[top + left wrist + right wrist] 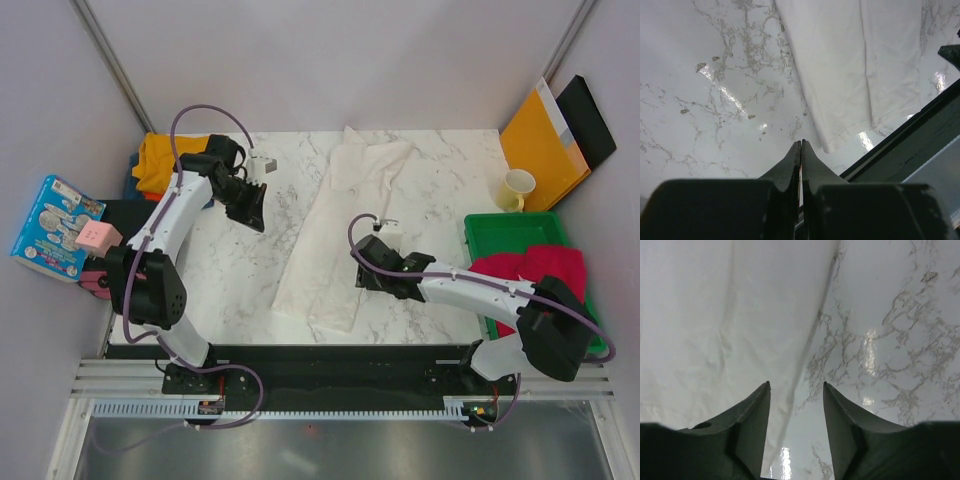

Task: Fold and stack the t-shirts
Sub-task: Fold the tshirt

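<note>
The white t-shirt (pixel 335 225) lies folded into a long strip down the middle of the marble table (pixel 230 270). My left gripper (pixel 256 212) is shut and empty, above bare marble to the left of the shirt; in the left wrist view (pixel 801 143) the shirt's near corner (pixel 860 65) lies just ahead. My right gripper (pixel 361 271) is open and empty at the strip's right edge; in the right wrist view (pixel 795 385) the shirt's edge (pixel 715 315) runs between the fingers. A mustard yellow shirt (pixel 160 158) lies bunched at the back left. A crimson-pink shirt (pixel 535 268) lies in the green tray (pixel 505 228).
A yellow cup (pixel 516 189), an orange-yellow envelope (pixel 540 140) and a black flat item (pixel 590 118) stand at the back right. A blue printed box (pixel 55 225) and a pink block (pixel 96 237) sit off the table's left side. A black rail (pixel 920 130) borders the near edge.
</note>
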`<state>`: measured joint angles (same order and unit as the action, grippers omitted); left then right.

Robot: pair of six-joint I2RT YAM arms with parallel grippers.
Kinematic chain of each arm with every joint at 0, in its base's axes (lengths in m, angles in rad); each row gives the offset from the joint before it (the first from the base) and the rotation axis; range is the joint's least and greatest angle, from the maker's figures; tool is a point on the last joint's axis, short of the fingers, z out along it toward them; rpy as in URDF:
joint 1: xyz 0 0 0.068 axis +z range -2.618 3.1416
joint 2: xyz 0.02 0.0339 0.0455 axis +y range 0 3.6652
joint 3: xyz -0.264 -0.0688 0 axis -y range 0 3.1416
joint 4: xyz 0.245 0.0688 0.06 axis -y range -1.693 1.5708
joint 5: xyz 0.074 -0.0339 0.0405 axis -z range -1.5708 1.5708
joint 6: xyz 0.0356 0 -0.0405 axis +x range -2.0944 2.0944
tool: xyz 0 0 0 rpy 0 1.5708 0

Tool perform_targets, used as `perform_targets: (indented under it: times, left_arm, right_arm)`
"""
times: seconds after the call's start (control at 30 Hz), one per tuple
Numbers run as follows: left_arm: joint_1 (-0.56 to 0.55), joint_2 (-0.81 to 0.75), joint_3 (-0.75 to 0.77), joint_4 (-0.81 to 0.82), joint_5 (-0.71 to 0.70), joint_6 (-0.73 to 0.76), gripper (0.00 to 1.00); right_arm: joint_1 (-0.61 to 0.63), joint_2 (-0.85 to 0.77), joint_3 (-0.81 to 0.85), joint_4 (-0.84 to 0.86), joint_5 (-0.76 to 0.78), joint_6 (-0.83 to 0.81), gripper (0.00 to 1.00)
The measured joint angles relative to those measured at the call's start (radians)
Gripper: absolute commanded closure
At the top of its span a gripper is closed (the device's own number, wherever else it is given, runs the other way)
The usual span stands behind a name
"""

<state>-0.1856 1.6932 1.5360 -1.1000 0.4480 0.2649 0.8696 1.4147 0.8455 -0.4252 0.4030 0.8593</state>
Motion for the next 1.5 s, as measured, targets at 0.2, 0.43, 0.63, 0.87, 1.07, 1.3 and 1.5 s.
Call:
perform_targets:
  times: [0.2,0.43,0.63,0.87,1.07,1.3,1.5]
  left_arm:
    - [0.000,-0.031,-0.032,0.028,0.003,-0.009,0.92]
    - [0.000,-0.031,-0.055,0.036,0.005,-0.014,0.92]
    - [0.000,-0.031,-0.055,0.041,0.008,-0.015,0.92]
    - [0.000,-0.031,-0.066,0.045,0.009,-0.014,0.94]
    - [0.000,-0.031,-0.105,0.060,0.026,-0.015,0.94]
    - [0.000,-0.029,-0.122,0.073,0.048,-0.015,0.94]
    - [0.000,-0.014,-0.123,0.086,0.061,-0.015,0.94]
  right_arm:
    - [0.196,-0.028,-0.070,0.006,0.024,0.142,0.35]
    - [0.342,0.056,-0.077,0.019,0.044,0.274,0.36]
    - [0.383,0.111,-0.080,0.041,0.089,0.367,0.60]
    - [0.442,0.099,-0.127,0.044,0.164,0.536,1.00]
    - [0.506,0.059,-0.141,-0.087,0.205,0.697,1.00]
    - [0.570,-0.019,-0.150,-0.337,0.247,0.907,1.00]
    - [0.575,-0.068,-0.165,-0.484,0.284,1.043,1.00]
